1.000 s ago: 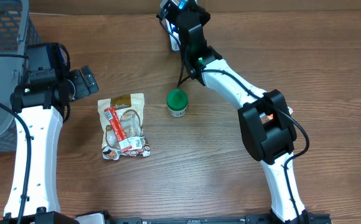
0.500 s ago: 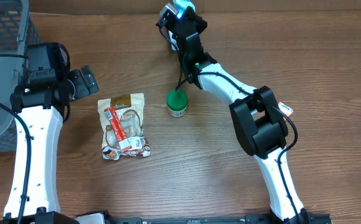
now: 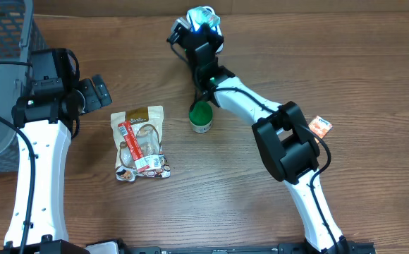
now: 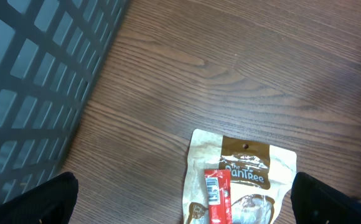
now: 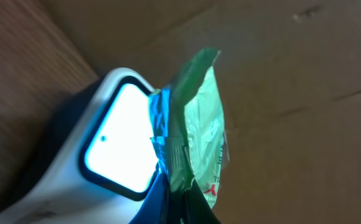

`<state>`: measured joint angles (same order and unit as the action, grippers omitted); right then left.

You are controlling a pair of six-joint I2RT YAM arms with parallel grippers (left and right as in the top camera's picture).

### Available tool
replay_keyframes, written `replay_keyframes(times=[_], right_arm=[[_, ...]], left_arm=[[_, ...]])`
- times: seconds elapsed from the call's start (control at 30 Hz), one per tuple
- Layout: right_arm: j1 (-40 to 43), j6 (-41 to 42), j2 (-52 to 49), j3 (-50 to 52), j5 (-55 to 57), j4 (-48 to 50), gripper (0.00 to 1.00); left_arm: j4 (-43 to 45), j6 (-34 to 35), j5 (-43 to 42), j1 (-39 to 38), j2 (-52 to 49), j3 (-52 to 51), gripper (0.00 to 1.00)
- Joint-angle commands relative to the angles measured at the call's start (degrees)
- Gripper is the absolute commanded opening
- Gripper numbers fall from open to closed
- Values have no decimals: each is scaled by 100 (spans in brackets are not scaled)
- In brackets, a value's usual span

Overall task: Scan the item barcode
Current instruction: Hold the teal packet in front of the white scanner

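Handles, by the look of the green packet [image 5: 196, 124], as light, thin, crinkly film: prone to flop, buckle and slip under a loose pinch. Best taken at a sealed edge, clear of the barcode. Pinched by its lower edge in the tightly closed right fingers [image 5: 168, 208], rising toward 12 o'clock from them, just at 3 o'clock of the lit scanner window [image 5: 121, 140]. Held over the 12 o'clock edge of the surface [image 3: 374, 197]. Left fingers [image 3: 95, 92] spread wide, empty, at 9 o'clock, near the snack pouch [image 3: 141, 141].
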<state>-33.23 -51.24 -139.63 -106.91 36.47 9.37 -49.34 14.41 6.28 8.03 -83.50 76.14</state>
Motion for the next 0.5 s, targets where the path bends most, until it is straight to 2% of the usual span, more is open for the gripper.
replay_keyframes(times=[0.0,0.47], right_arm=[[-96,332,-33,-79,2,-85,4],[-197,592,-33,-79,144,-476,4]], left_arm=[[7,-94,26,20,26,94,100],[7,-94,26,20,26,94,100]])
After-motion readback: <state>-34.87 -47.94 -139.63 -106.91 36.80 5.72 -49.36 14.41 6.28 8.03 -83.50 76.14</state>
